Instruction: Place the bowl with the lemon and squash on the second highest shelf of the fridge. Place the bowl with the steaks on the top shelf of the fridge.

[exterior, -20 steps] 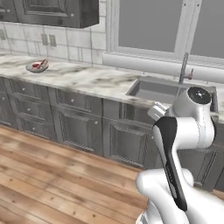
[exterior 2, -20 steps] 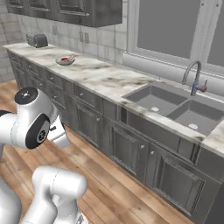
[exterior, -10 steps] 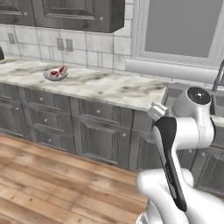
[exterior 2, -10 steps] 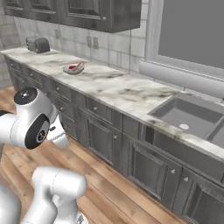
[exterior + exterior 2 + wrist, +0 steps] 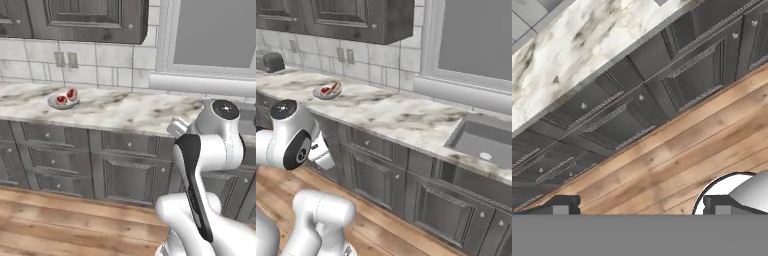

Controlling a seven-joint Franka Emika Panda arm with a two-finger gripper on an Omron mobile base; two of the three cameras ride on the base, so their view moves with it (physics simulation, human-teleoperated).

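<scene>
1. Fingertips (image 5: 562, 204) of my gripper (image 5: 642, 205) stand spread wide at the bottom of the hand view, one at each side, and they pinch nothing; between them I see only the wooden floor (image 5: 702, 145).
2. Past the floor, the hand view looks on the dark grey cabinet fronts (image 5: 637, 115) with small round knobs, and above them on the front edge of the marble worktop (image 5: 572, 55).
3. From the left base view, the white arm (image 5: 210, 150) is folded low in front of these cabinets, and its hand is turned down toward the floor.
4. On the worktop, the bowl with the steaks (image 5: 64, 99) stands well to the left of the arm, nearer to the back edge than to the front edge; I see two red pieces in it. In the right base view, this same bowl (image 5: 327, 91) is in the left part of the worktop.
5. The sink (image 5: 483, 142) is sunk in the right part of the worktop.
6. At the far left end of the worktop, against the tiled wall (image 5: 376, 70), stands a toaster (image 5: 269, 61).
</scene>
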